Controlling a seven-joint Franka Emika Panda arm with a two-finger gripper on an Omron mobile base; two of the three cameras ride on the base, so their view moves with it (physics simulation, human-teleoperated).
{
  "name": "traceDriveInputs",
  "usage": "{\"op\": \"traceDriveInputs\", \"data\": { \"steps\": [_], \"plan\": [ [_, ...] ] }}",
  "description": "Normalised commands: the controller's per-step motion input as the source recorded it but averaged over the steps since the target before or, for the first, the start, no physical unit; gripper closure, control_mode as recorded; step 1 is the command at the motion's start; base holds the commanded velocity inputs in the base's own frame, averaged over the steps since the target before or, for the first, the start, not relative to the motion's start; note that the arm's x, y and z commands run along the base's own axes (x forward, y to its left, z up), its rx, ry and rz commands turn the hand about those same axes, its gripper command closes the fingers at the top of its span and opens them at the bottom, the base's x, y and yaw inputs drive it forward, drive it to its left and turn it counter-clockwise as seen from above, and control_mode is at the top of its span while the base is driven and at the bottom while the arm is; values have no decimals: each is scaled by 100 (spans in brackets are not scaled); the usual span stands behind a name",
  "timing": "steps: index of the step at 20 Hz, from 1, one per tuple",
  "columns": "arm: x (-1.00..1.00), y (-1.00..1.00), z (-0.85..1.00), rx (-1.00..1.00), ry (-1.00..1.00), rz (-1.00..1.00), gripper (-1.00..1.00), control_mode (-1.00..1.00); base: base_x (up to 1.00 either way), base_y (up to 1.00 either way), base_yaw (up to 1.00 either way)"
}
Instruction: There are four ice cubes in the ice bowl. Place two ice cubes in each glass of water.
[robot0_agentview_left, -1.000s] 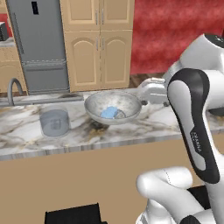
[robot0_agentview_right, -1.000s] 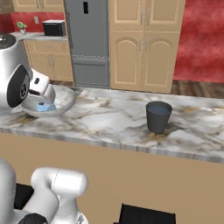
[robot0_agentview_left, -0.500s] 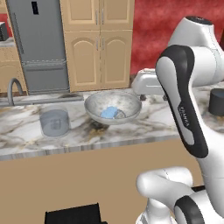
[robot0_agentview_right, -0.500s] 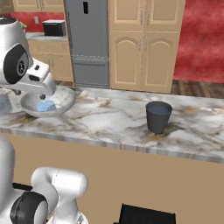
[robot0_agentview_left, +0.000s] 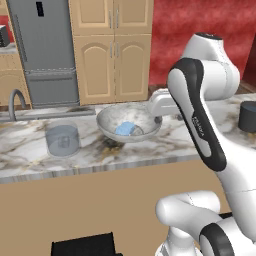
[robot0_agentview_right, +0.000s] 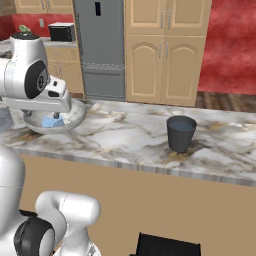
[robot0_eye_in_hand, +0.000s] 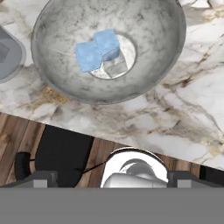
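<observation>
The mottled grey ice bowl (robot0_agentview_left: 107, 116) (robot0_agentview_right: 75, 114) (robot0_eye_in_hand: 52, 26) stands on the marble counter, with pale blue ice cubes (robot0_agentview_left: 125, 129) (robot0_agentview_right: 50, 122) (robot0_eye_in_hand: 95, 51) clustered on its whitish bottom. One glass of water, translucent grey-blue (robot0_agentview_left: 62, 140) (robot0_eye_in_hand: 6, 53), is left of the bowl. The other glass, dark charcoal (robot0_agentview_left: 247, 116) (robot0_agentview_right: 180, 133), stands far to the right. My gripper (robot0_agentview_left: 159, 113) (robot0_eye_in_hand: 113, 178) hovers over the bowl's right rim and points down. It is open, its finger tips wide apart at the bottom of the hand view, with nothing between them.
A sink faucet (robot0_agentview_left: 15, 100) rises at the counter's back left. A grey fridge (robot0_agentview_left: 45, 50) (robot0_agentview_right: 102, 47) and wooden cabinets (robot0_agentview_left: 112, 60) stand behind. The counter's front edge (robot0_agentview_left: 100, 167) runs close below the bowl.
My arm has folded upward and the hand has shifted a little left, closer over the bowl. The jaws have stayed wide open. Bowl, cubes and glasses have not moved.
</observation>
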Motion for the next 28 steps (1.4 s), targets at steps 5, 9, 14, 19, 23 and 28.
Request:
{"op": "traceDriveInputs", "data": {
  "steps": [5,9,14,19,23,28],
  "plan": [
    [28,18,-6,-5,0,12,-100,-100,0,0,0],
    [32,23,-7,-5,0,9,-100,-100,0,0,0],
    [31,16,-20,-7,0,9,-100,-100,0,0,0],
    [33,6,-32,-8,0,8,-100,-100,0,0,0],
    [29,0,-30,-7,0,7,-100,-100,0,0,0],
    [25,0,-19,-2,0,4,-100,-100,0,0,0]
  ]
}}
